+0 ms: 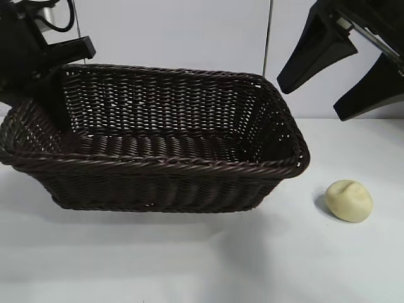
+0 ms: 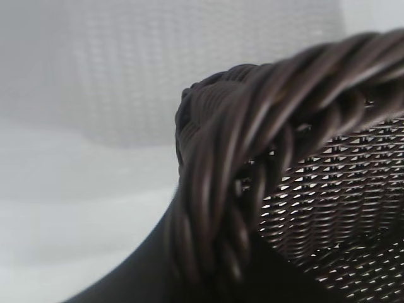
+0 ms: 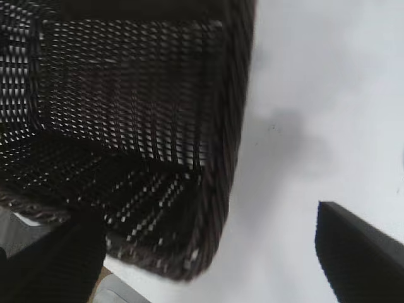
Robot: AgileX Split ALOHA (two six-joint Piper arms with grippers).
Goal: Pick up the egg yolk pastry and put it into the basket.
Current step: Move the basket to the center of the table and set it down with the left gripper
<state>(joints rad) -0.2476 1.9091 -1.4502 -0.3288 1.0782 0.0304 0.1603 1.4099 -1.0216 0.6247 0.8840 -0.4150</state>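
On the white tabletop (image 1: 189, 265), just beside the right end of the large rectangular dark brown woven wicker basket (image 1: 158, 161), the small pale yellow rounded egg yolk pastry (image 1: 349, 201) was seen lying free, touched by nothing and not yet picked up. The right gripper (image 1: 353, 79) was held above and behind it with its two black fingers spread wide and nothing between them. The left gripper (image 1: 53, 95) was set at the basket's left end, its jaws nearly closed, apparently clamped on the braided rim, though the contact itself could not be made out. It was judged that the soft pastry could be dented or pinched out sideways if the fingers were brought down off-centre or closed too hard, and that the basket's near corner could be struck on the descent, since the pastry lay so close to it. The basket could also be dragged or tipped if the left arm shifted. The left fingertips were hidden behind wicker, the right wrist view missed the pastry altogether, and both arms were cut off by the frame.
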